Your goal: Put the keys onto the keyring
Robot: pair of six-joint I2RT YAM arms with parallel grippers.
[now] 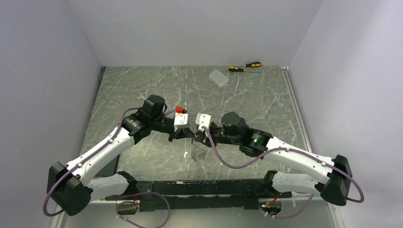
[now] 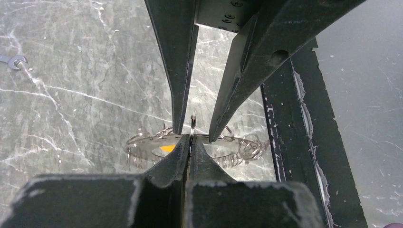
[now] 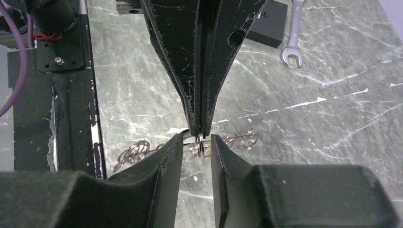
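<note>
Two-handed work: the left pincer (image 2: 190, 142) is clamped shut on a thin silvery wire, seemingly part of the keyring (image 2: 237, 149). The keyring's jagged loop spreads to either side of the pinch, high over the tabletop (image 2: 71, 95). The right pincer (image 3: 196, 141) stands open, one finger on each side of the held wire, with no clear contact. A yellow patch within the loop is probably the yellow-headed key (image 2: 166, 148); the other keys cannot be made out. To thread well, the left should hold rigid while the right closes gently just beside the pinch. That would part the wire without twisting the floppy loop or knocking it free.
</note>
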